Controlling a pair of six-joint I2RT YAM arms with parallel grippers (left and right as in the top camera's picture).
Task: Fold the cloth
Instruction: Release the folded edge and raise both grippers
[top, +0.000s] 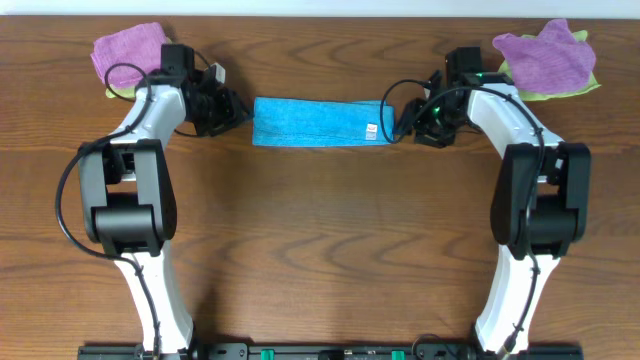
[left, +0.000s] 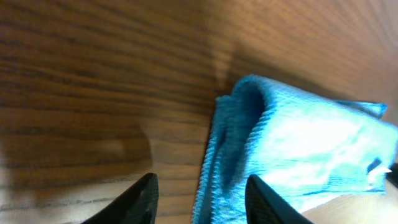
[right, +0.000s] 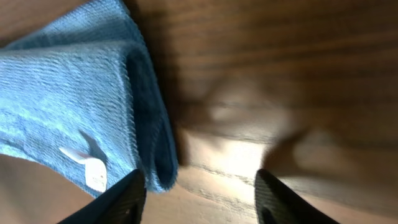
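The sky-blue cloth (top: 318, 121) lies on the table, folded into a narrow strip, with its white tag (top: 371, 129) at the right end. My left gripper (top: 240, 112) is open at the strip's left end; in the left wrist view the cloth's folded edge (left: 280, 149) sits between and beyond the open fingers (left: 202, 199). My right gripper (top: 400, 122) is open at the strip's right end; in the right wrist view the cloth's end (right: 81, 106) with the tag (right: 93, 171) lies by the left finger of the open jaws (right: 199, 199). Neither gripper holds anything.
A purple cloth (top: 130, 50) on a lime-green one lies at the back left. Another purple cloth (top: 545, 55) on a lime-green cloth (top: 570, 88) lies at the back right. The wooden table (top: 320, 250) extends toward the front.
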